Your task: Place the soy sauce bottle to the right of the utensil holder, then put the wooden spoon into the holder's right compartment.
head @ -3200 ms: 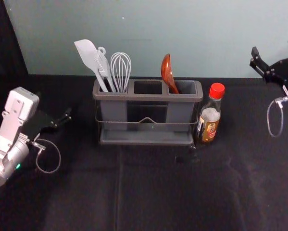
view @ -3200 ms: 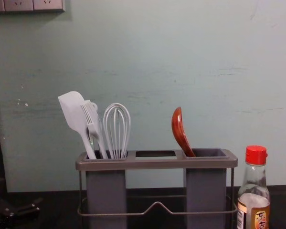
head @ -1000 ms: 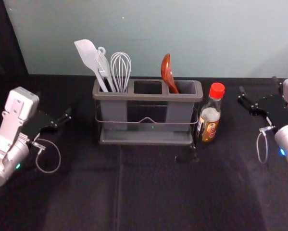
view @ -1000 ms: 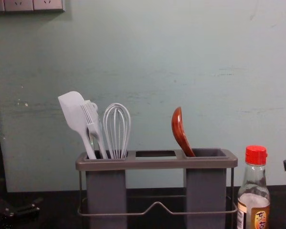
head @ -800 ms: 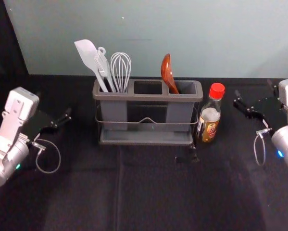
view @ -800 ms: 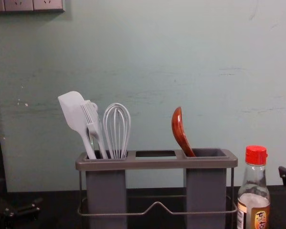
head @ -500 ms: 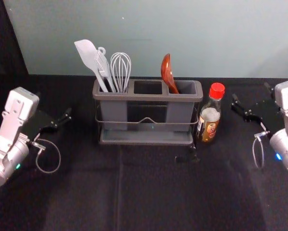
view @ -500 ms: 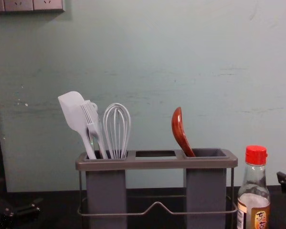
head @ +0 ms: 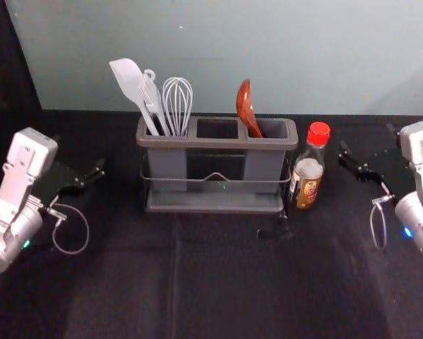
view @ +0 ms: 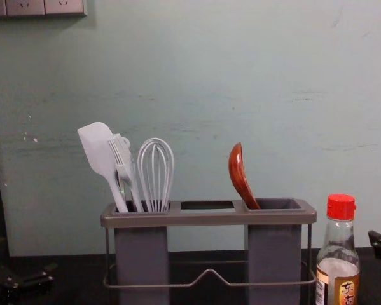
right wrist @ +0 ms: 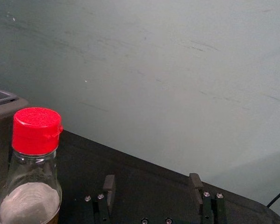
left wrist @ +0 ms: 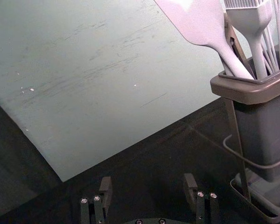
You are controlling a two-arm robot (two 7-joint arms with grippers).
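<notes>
Soy sauce bottle [head: 309,169] upright just beside the right end of the utensil holder [head: 218,143], wooden spoon [head: 245,106] in its right compartment.
Left gripper [head: 79,152] sits wide and holding nothing toward the left side of the table [head: 225,282], table surface showing between it and the holder; right gripper [head: 366,137], likewise wide and without a load, is near the bottle's outer side, lower and farther inward than in the earliest frame, short of the table's back edge.
</notes>
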